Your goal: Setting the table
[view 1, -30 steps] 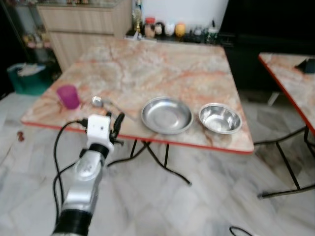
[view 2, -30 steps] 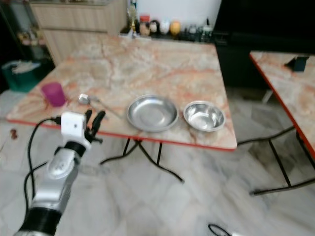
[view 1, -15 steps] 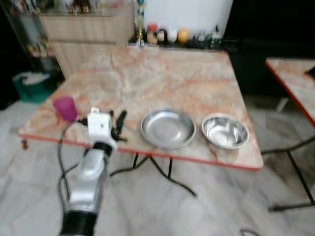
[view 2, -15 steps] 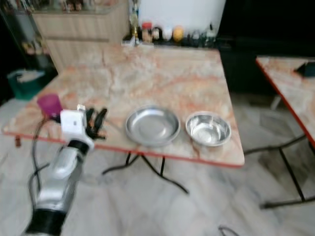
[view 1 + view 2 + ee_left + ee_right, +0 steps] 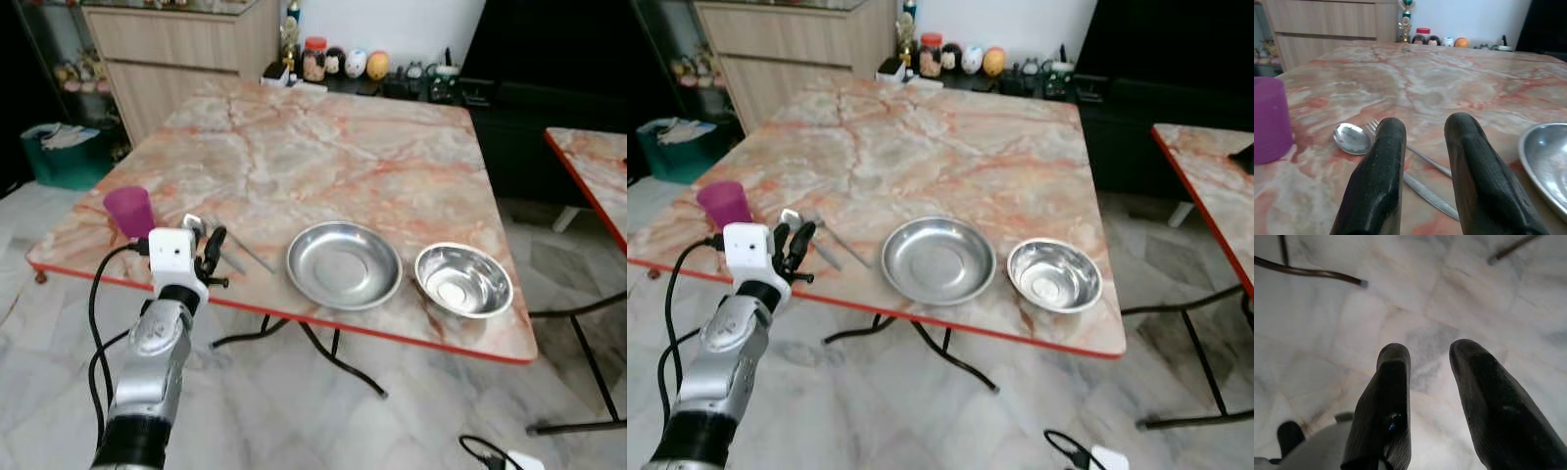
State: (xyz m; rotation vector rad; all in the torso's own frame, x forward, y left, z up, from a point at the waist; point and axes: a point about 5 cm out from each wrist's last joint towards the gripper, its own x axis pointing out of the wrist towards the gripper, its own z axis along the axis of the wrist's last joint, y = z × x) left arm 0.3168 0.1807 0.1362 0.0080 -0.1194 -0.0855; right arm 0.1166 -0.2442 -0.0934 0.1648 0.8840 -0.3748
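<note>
**Left gripper lined up on the cutlery at the table's near edge**

Head views: The marble table (image 5: pixel 353 147) carries a purple cup (image 5: pixel 129 211) near its left corner, a spoon (image 5: pixel 193 224) and a fork (image 5: pixel 250 253) lying just beside it, then a shallow steel plate (image 5: pixel 344 264) and a steel bowl (image 5: pixel 463 280) further right along the near edge. The left gripper (image 5: pixel 208 251) hangs at the table's red edge, its 2 black fingers pointing in over the top toward the spoon and fork, close to them but not touching. Jars and bottles (image 5: pixel 338 62) stand at the far edge, and a teal bin (image 5: pixel 61 154) sits on the floor to the left.

Left wrist view: The 2 fingers (image 5: pixel 1376 181) stand parted by a modest gap and hold nothing. Left of them lie the spoon bowl and the fork's tines, their handles running toward the plate's rim. The cup is off to one side.

Right wrist view: The right gripper (image 5: pixel 1427 396) hangs idle over the tiled floor, fingers apart and empty.

Judgement: The step in hand looks like the approach to pick up a utensil. The next move likely calls for lowering the fingers to straddle 1 thin handle flat on the marble, then closing without nudging the other.
</note>
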